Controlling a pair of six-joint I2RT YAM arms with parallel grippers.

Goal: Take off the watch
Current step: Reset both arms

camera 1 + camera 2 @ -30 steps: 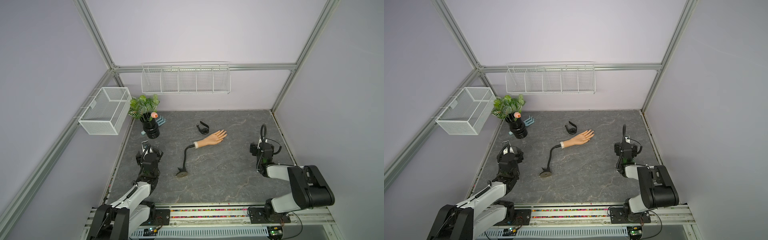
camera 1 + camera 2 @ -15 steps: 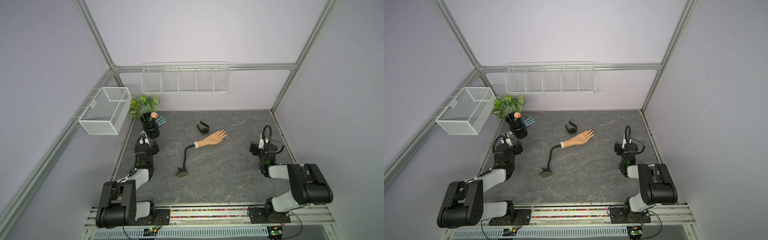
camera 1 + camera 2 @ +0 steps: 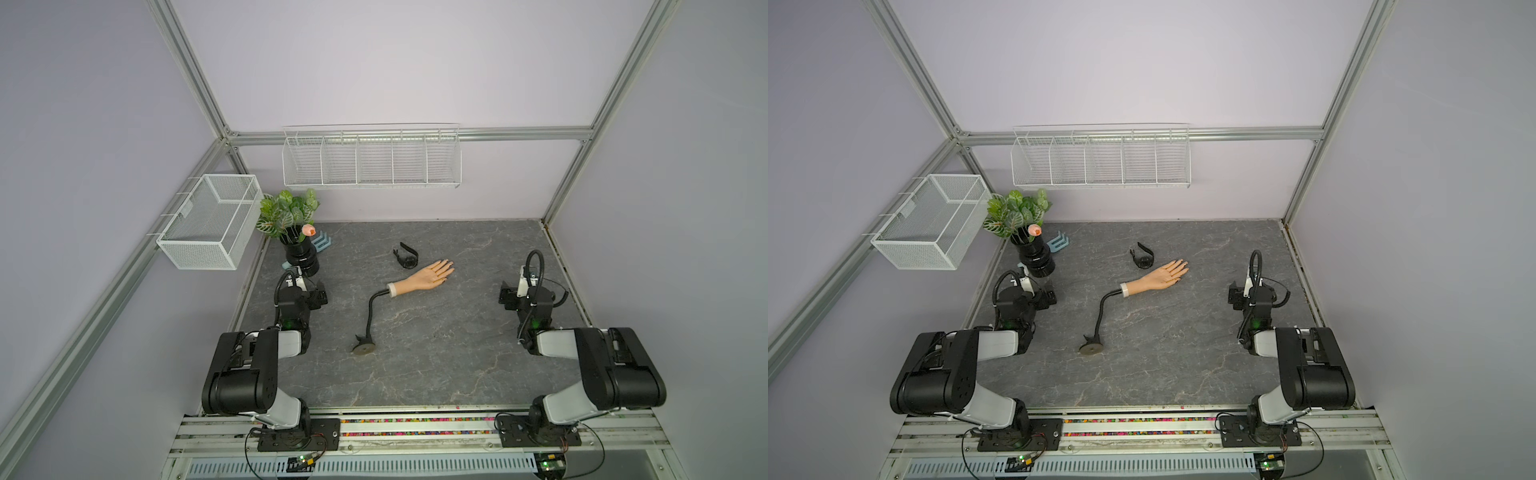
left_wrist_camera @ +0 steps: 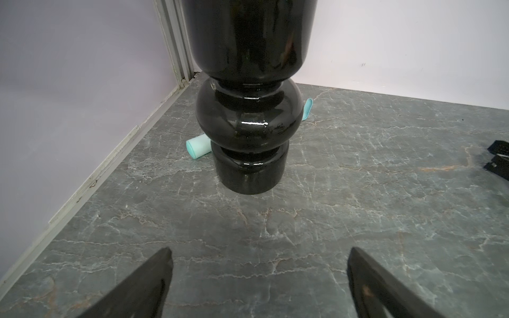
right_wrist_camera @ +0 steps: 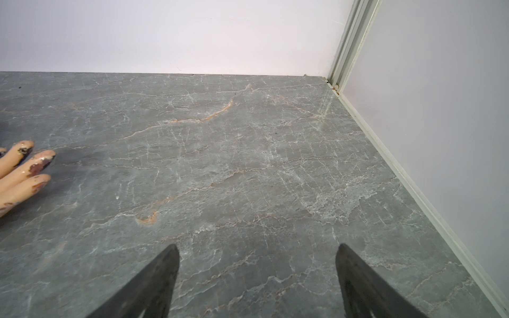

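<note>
My left claw (image 4: pixel 259 251) stands wide open and empty, low over the desk (image 4: pixel 358 220), with the black vase (image 4: pixel 248 118) at twelve o'clock of it. The watch (image 3: pixel 408 259) lies off the wrist on the desk, just beside the mannequin hand (image 3: pixel 428 276), at about eleven o'clock of it. My right claw (image 5: pixel 257 246) is open too and holds nothing, and I see the hand's fingertips (image 5: pixel 41 159) at about ten o'clock of it.

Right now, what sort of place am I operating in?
Probably a robot test cell, not a home: an aluminium frame around plain walls, a left arm and right arm mounted on a front rail, and staged props on the tabletop, a mannequin hand with the watch lying beside it.
</note>
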